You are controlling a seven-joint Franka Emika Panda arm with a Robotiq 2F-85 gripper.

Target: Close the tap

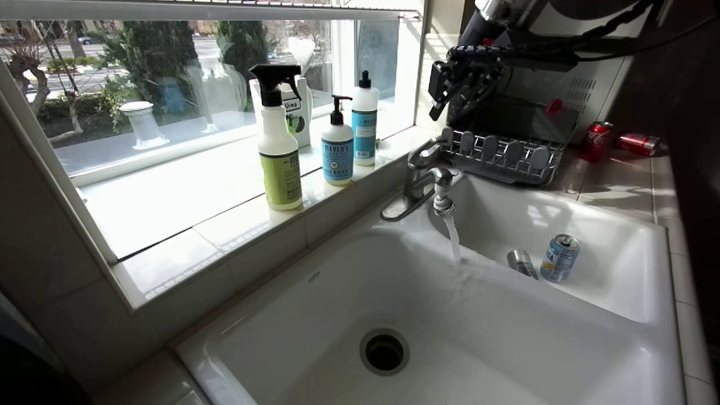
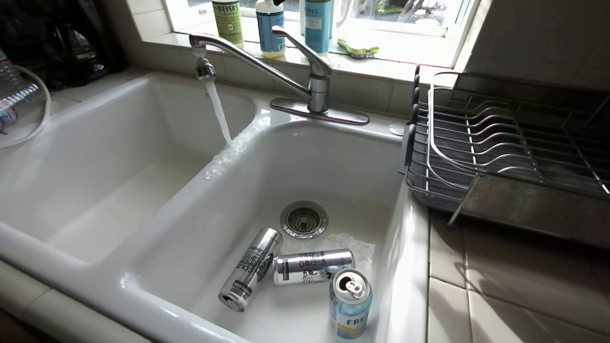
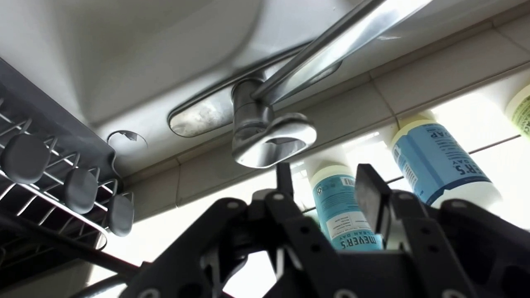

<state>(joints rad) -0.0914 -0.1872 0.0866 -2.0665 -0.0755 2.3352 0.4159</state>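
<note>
The chrome tap stands behind the double sink, and it shows in both exterior views. Its lever is raised and points up toward the spout side. Water runs from the spout's nozzle onto the divider between the basins. In the wrist view the looped lever is just beyond the left fingertip. My gripper is open and empty. In an exterior view the gripper hangs above and behind the tap, apart from it. It is out of view in the other exterior picture.
A green spray bottle, a blue soap bottle and a teal bottle stand on the window ledge. A dish rack stands beside the sink. Several cans, one upright blue can among them, are in a basin. Red cans are on the counter.
</note>
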